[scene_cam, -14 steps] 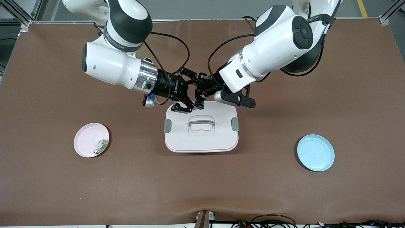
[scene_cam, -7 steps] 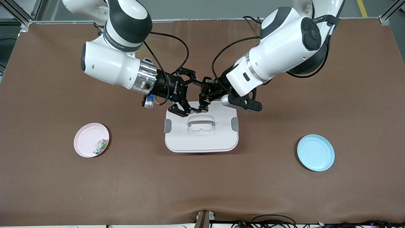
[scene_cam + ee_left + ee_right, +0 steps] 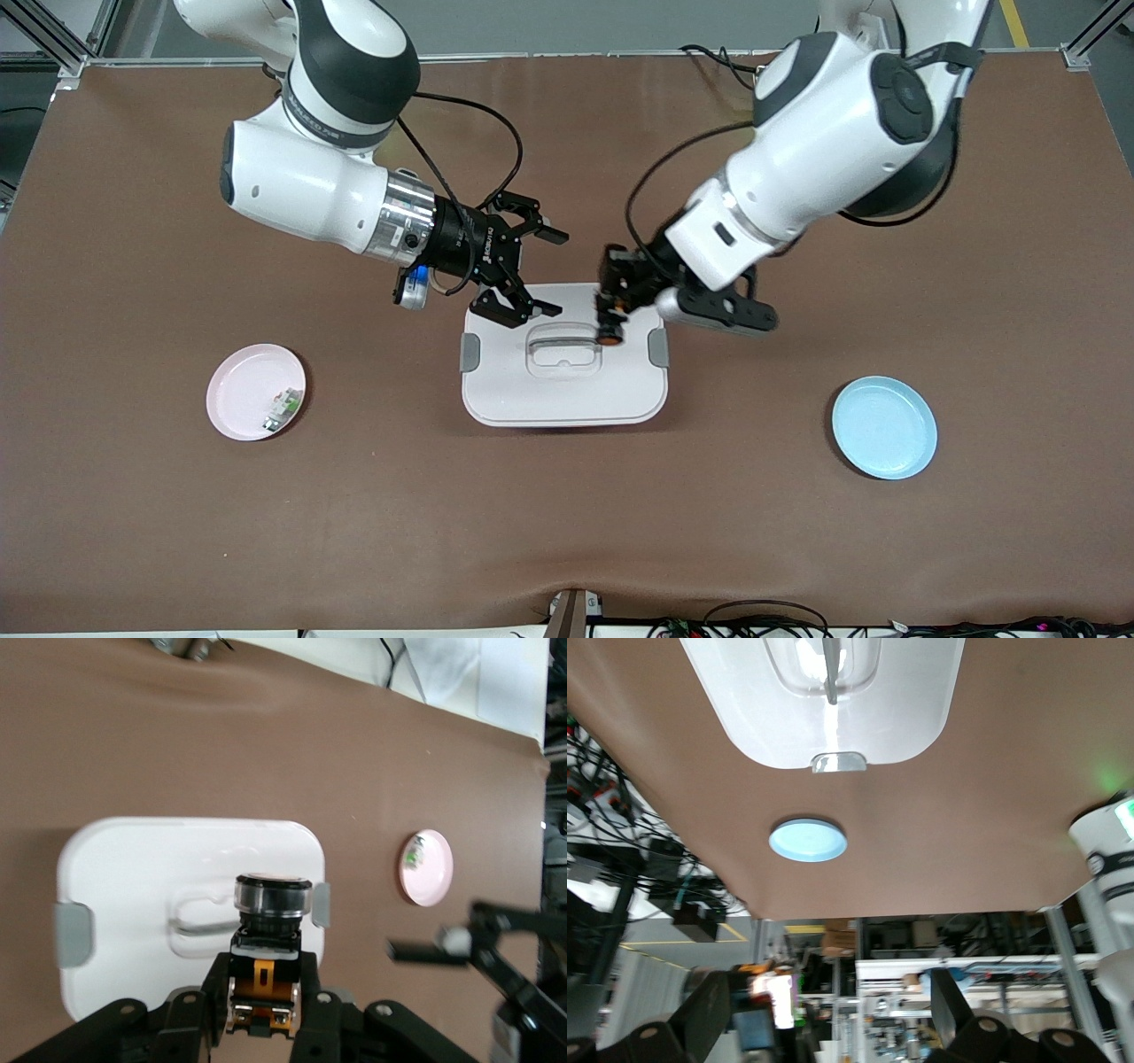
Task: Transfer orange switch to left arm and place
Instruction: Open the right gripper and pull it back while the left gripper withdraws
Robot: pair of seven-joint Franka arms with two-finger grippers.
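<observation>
In the front view, the left arm's black two-finger gripper [image 3: 611, 312] hangs over the lid of the large white rounded-rectangular box [image 3: 563, 390] with grey side latches, just by the recessed handle, and is clenched on the tiny black and orange switch [image 3: 609, 332], whose round button face points down toward the lid. The switch is carried in the air above the box rather than around it, which looks like a way to cross the table without touching the obstacle. The right arm's black gripper [image 3: 523, 270] hovers over the box edge nearest the robots' bases with its fingers spread wide and nothing between them, so the handover appears done. A small pink round plate [image 3: 241, 390] lies toward the right arm's end of the table with a small green-and-white component [image 3: 282, 408] on it; a light blue round plate [image 3: 884, 427] lies toward the left arm's end, likely the destination. In the left wrist view, the fingers [image 3: 213, 992] pinch the switch's black body [image 3: 263, 979] from both sides, leaving the button face clear, with the white lid below it. In the right wrist view, the spread empty fingers [image 3: 700, 1010] frame the box's edge [image 3: 833, 735] and the blue plate [image 3: 807, 839].
</observation>
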